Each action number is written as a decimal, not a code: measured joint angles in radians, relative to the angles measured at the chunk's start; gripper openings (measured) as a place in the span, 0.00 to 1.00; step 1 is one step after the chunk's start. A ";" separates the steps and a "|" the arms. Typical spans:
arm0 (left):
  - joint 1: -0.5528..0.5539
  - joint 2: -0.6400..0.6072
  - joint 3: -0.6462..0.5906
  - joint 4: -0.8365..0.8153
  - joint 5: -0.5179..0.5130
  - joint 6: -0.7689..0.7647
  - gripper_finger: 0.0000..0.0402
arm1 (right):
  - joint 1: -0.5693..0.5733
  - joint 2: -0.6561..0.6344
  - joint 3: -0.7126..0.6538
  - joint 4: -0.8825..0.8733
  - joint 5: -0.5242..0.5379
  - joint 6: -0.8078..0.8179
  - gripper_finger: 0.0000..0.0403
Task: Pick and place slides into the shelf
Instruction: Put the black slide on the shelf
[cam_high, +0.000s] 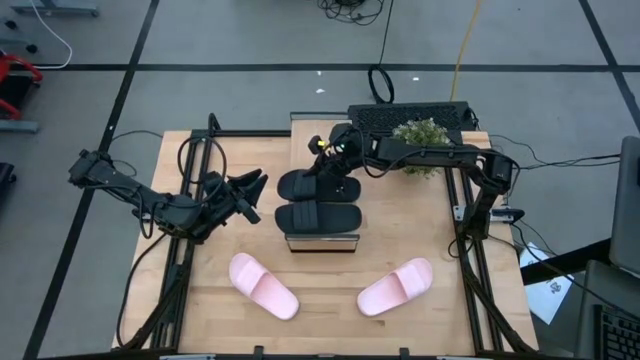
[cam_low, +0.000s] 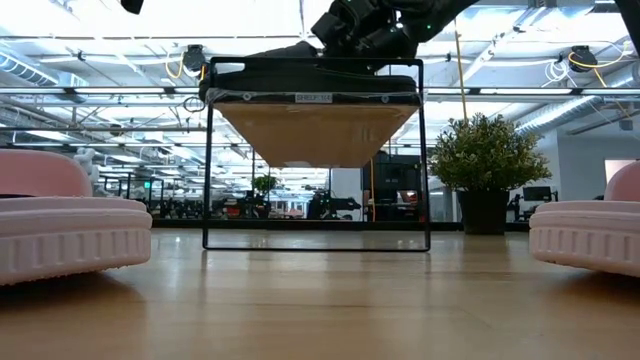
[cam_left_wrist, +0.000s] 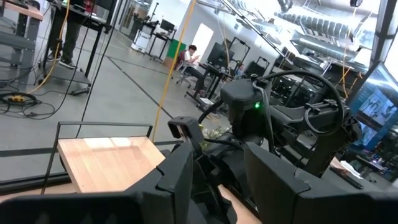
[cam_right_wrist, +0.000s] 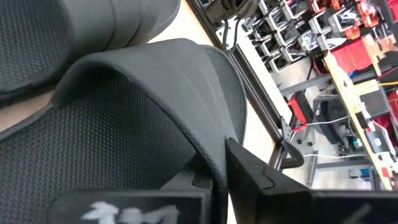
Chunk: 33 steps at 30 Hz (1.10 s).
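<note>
Two black slides lie side by side on the shelf's (cam_high: 322, 240) wood top, the far one (cam_high: 318, 186) and the near one (cam_high: 318, 217). Two pink slides (cam_high: 263, 286) (cam_high: 396, 287) rest sole-down on the table in front of the shelf. My right gripper (cam_high: 328, 166) is at the far black slide, shut on its strap (cam_right_wrist: 155, 81). My left gripper (cam_high: 255, 198) is open and empty, left of the shelf; it also shows in the left wrist view (cam_left_wrist: 217, 180). In the low view the shelf (cam_low: 315, 130) carries the black slides (cam_low: 300, 75) under my right gripper (cam_low: 365, 25). My right gripper pinches the edge of the far black slide's strap (cam_right_wrist: 208, 158) between its two fingers, one finger (cam_right_wrist: 255, 174) outside the strap and the other on its inner side. It comes from the far side, slanting down. The slide lies flat on the shelf top.
A potted plant (cam_high: 422, 135) and a dark keyboard-like unit (cam_high: 410, 115) stand at the table's far right. Dark frame rails run along the table's left (cam_high: 185, 250) and right (cam_high: 470, 250) sides. Bare tabletop lies between the two pink slides.
</note>
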 joint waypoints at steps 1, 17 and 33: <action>0.000 0.000 0.000 0.000 0.000 0.000 0.35 | 0.000 0.000 0.000 -0.001 0.000 0.008 0.06; 0.000 0.000 0.000 0.000 0.000 -0.002 0.35 | -0.001 0.000 0.000 -0.007 -0.049 0.030 0.07; 0.000 0.000 0.000 0.000 0.000 0.005 0.35 | 0.000 0.000 0.000 -0.002 -0.050 0.005 0.19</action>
